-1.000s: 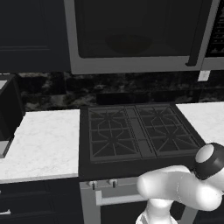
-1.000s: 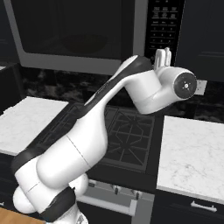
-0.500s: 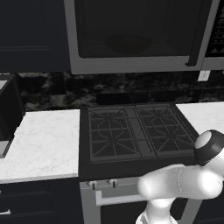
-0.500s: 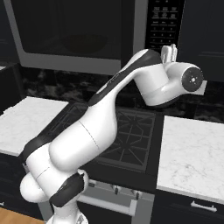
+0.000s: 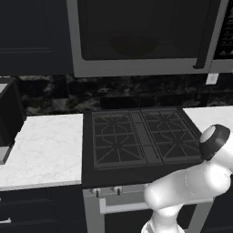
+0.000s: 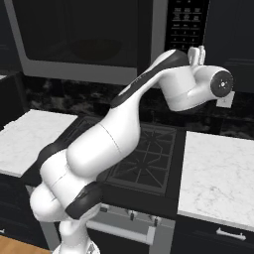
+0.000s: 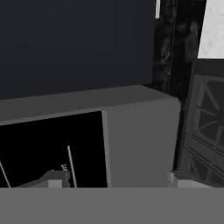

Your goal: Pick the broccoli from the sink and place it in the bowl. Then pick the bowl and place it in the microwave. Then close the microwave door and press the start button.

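Observation:
The microwave [image 5: 136, 68] hangs above the stove with its door [image 5: 136, 32] shut and the black bar handle [image 5: 207, 36] at the door's right. A dim round shape behind the tinted window is the bowl [image 5: 134, 45]. The broccoli is hidden and the sink is out of view. My gripper [image 6: 197, 53] points up at the lower edge of the black button panel [image 6: 186, 22]. It is open and holds nothing. In the hand view its fingertips [image 7: 54, 179] stand wide apart before the microwave's grey body [image 7: 140, 140] and a black face with pale marks [image 7: 52, 148].
A black gas stove [image 5: 141, 136] lies below the microwave, with white marble counter to its left [image 5: 41, 150] and right [image 6: 218, 168]. A dark boxy object [image 5: 9, 113] stands at the left counter's edge. A wall outlet [image 5: 211, 78] sits on the dark backsplash.
The hand has moved right and upward, closer to the button panel. The fingers stand as far apart as before. The microwave door stays shut.

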